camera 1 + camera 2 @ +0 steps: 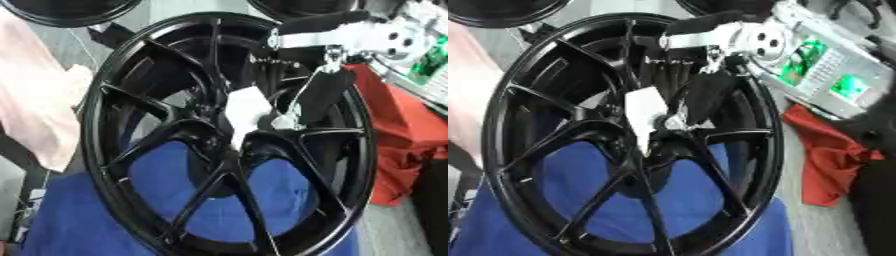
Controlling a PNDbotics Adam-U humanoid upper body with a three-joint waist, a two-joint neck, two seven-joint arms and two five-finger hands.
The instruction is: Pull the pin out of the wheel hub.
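Note:
A black spoked wheel (pixel 98 125) lies tilted on a blue cloth. At its hub (pixel 234 142) stands a white flat piece (pixel 248 106), with the silver tip of one of my right hand's fingers just to its right. My right hand (pixel 703 92) reaches down from the upper right. Its dark fingers come together on the silver pin at the hub. My left hand shows in neither view.
The blue cloth (pixel 74 222) covers the surface under the wheel. A red cloth (pixel 404 135) lies to the right and a pink cloth (pixel 35 100) to the left. Parts of other black wheels (pixel 70 12) show at the top edge.

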